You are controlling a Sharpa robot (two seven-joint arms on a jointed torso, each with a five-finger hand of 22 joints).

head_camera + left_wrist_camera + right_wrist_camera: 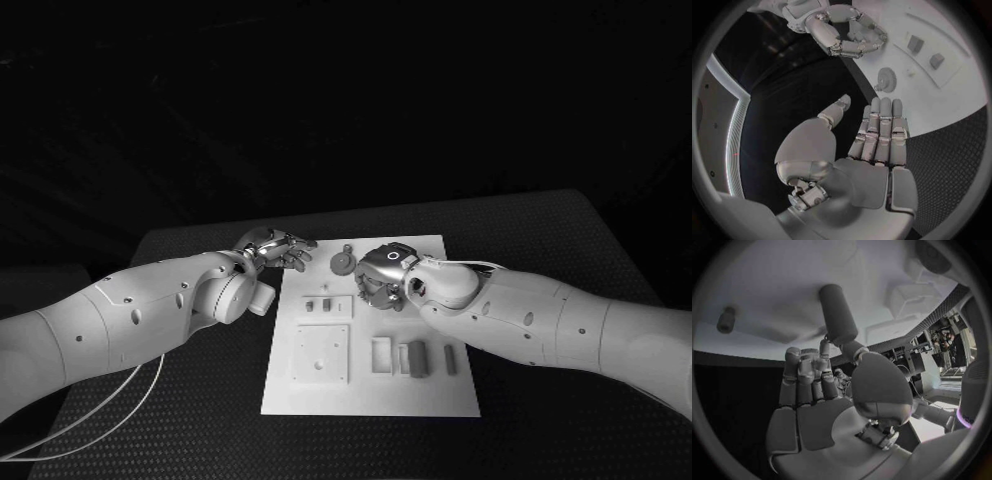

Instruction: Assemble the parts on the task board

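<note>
Black worktop [577, 240] carries the white task board [433, 385] at its middle. Both white arms reach in over the board's far end.

Left robot hand [277, 250] hovers at the board's far left corner, partly over the worktop. In the left wrist view its fingers [879, 132] lie straight and side by side with the thumb apart, and nothing is in it.

Right robot hand [381, 277] sits over the board's upper middle. In the right wrist view a dark cylindrical part [838, 314] is on the board by its thumb, not held; the other fingers are bunched alongside.

On the board: a square plate [322, 352] at lower left, upright grey blocks [417, 358] to its right, and small parts [327, 304] just left of the right hand. A gear-shaped part [342, 262] lies between the two hands.
</note>
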